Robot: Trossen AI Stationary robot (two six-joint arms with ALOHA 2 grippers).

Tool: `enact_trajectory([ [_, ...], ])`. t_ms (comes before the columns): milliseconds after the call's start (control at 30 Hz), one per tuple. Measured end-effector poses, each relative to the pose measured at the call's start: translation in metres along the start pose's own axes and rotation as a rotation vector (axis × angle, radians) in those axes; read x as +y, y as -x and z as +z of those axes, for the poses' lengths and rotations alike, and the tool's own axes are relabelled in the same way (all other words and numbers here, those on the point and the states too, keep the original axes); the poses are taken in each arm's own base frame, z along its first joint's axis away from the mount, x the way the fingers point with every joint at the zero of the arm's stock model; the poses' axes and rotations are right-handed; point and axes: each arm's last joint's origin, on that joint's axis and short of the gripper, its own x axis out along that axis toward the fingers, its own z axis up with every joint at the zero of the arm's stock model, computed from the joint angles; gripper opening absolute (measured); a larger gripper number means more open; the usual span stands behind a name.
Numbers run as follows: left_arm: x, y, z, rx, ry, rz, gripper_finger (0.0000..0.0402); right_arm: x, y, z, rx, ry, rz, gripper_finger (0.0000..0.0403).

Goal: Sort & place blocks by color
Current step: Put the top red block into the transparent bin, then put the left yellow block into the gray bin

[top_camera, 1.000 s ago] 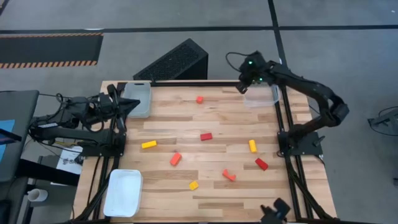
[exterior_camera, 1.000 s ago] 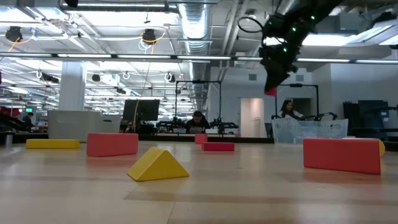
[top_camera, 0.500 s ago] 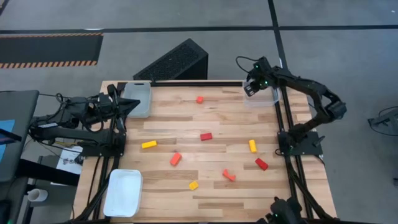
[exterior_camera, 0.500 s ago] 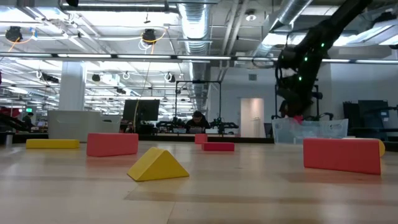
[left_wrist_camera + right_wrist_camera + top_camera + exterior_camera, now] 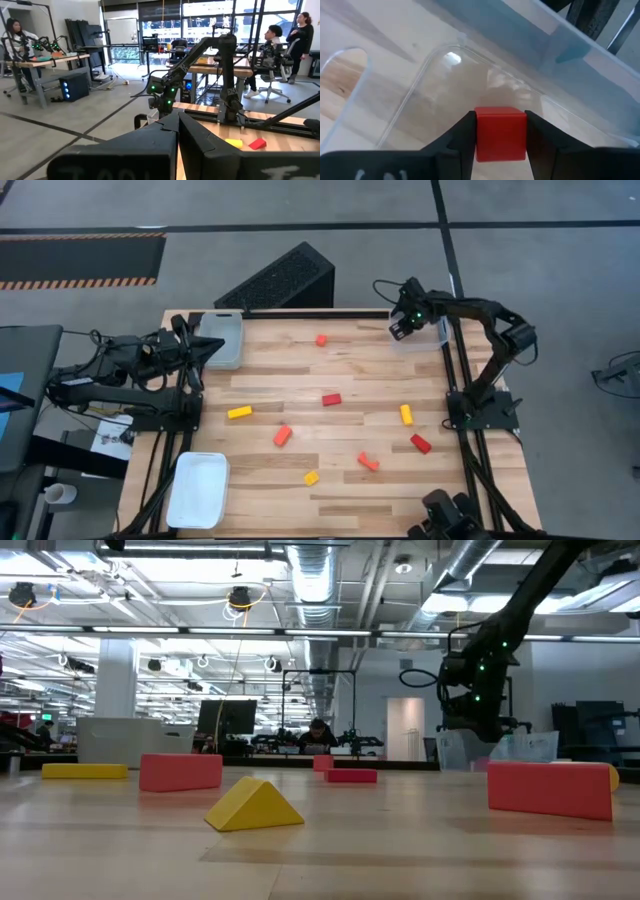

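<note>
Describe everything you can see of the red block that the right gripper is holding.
The red block is a small solid cube with smooth, matte faces. The right gripper is shut on it, one dark finger against each side. It hangs inside the clear tray at the table's far right corner, above the tray's floor.

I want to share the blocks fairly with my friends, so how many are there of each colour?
Red blocks: 3, counting the red cube held in the right claw
Orange blocks: 3
Yellow blocks: 3
Total: 9
</note>
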Motion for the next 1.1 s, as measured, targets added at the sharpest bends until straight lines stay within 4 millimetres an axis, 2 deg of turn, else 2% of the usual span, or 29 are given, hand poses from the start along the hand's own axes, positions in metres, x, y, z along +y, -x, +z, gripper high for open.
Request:
enact_trajectory([
  [133, 0.000, 0.000, 0.000, 0.000, 0.000, 0.001, 0.0000, 0.000, 0.009, -0.001, -0.014, 0.014, 0.007, 0.0172],
  [433, 0.000, 0.000, 0.000, 0.000, 0.000, 0.001, 0.0000, 0.007, 0.049, 0.000, -0.132, 0.046, 0.015, 0.0214],
  [733, 0.000, 0.000, 0.000, -0.001, 0.000, 0.001, 0.0000, 0.017, 0.070, -0.004, -0.163, 0.050, 0.030, 0.0236],
  [867, 0.000, 0.000, 0.000, -0.001, 0.000, 0.001, 0.0000, 0.035, 0.092, -0.006, -0.244, 0.105, 0.061, 0.0231],
  [1100, 0.000, 0.000, 0.000, 0.004, -0.002, 0.001, 0.0000, 0.082, 0.133, -0.018, -0.396, 0.219, 0.175, 0.0220],
])
